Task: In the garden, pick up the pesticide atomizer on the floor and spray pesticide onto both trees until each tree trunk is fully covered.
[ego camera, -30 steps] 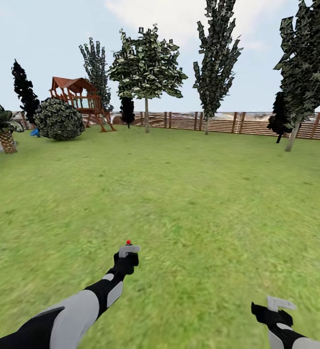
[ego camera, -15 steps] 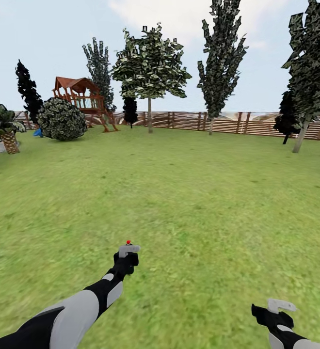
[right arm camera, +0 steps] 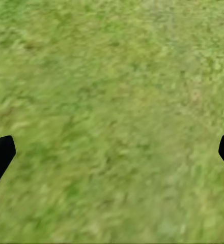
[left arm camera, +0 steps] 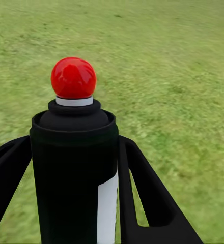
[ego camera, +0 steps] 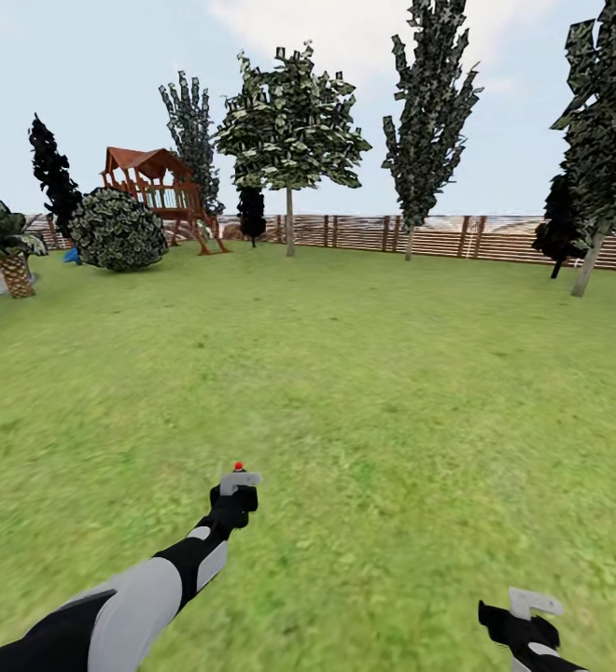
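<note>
Head view: pesticide atomizer lower centre, held above the lawn; trees upper frame by the fence.
Left wrist view: left gripper jaws pinching the atomizer.
Right wrist view: right gripper jaws spread over grass.

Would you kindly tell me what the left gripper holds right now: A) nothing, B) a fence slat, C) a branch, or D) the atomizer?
D: in the left wrist view the left gripper has a finger on each side of the black atomizer, whose red knob points out over the lawn.
</note>
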